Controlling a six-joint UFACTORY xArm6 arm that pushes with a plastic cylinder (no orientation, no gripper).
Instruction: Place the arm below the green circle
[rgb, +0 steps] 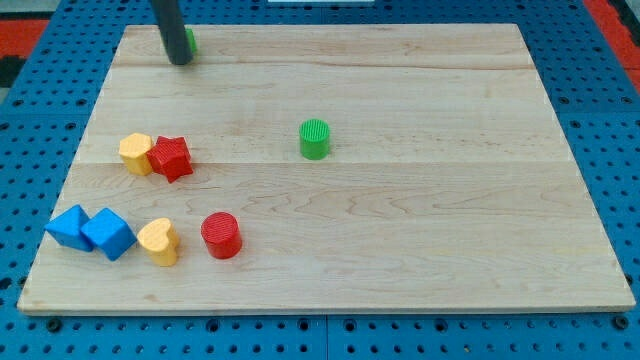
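The green circle (315, 138) is a short ribbed cylinder standing near the board's middle, slightly toward the view's top. My tip (180, 60) is at the view's top left, far to the left of and above the green circle. A second green block (190, 41) shows just behind the rod, mostly hidden by it, so its shape is unclear.
A yellow block (136, 153) touches a red star-like block (172, 157) at the left. Two blue blocks (70, 227) (109, 233), a yellow heart (160, 241) and a red cylinder (221, 235) lie at the bottom left. The wooden board (450, 220) rests on blue pegboard.
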